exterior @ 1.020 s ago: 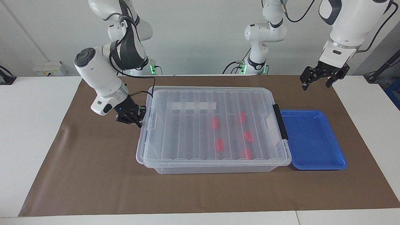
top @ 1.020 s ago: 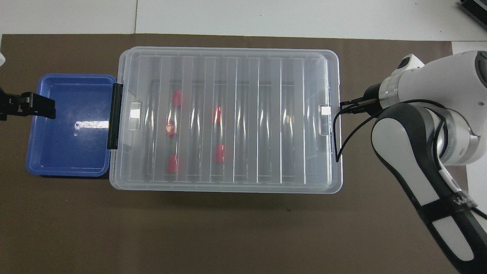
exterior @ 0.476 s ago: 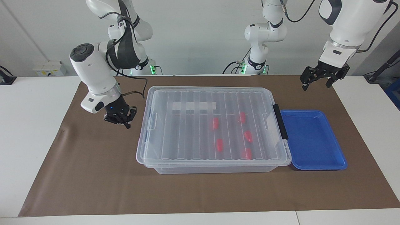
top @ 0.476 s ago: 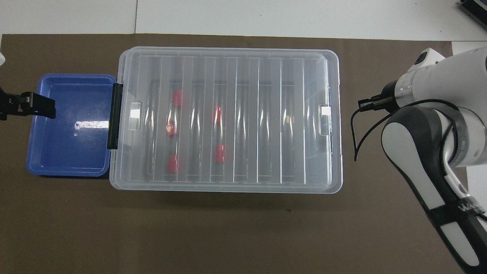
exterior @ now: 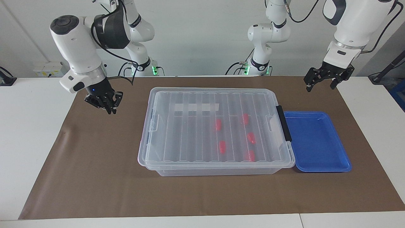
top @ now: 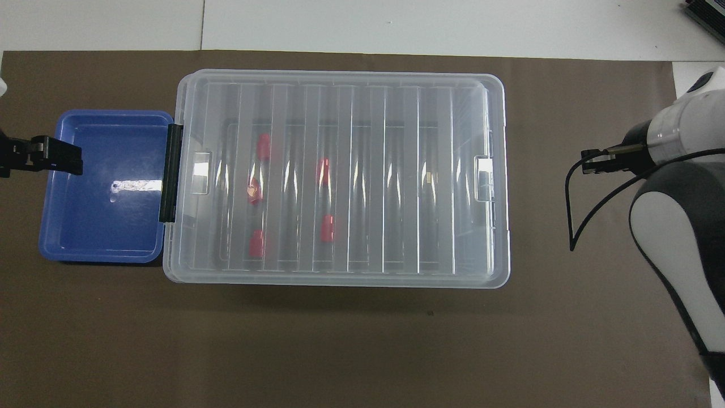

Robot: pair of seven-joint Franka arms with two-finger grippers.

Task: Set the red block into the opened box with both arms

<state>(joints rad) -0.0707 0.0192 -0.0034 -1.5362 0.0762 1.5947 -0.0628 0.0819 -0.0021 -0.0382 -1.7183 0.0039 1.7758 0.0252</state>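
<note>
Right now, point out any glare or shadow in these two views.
Overhead view: bright glare streaks on the lid ribs, and a white glint on the blue tray floor. Facing view: the lid shows little glare; a soft shadow lies on the mat along the box's front wall.

No legible text or markings anywhere.

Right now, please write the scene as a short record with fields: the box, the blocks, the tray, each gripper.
box: large clear plastic box, ribbed lid on it, black clip at the left arm's end
blocks: five small red plastic blocks inside the box, under the lid
tray: shallow blue plastic tray beside the box, nothing in it
left gripper: open, raised over the brown mat, waiting
right gripper: raised over the mat, apart from the box, holding nothing
</note>
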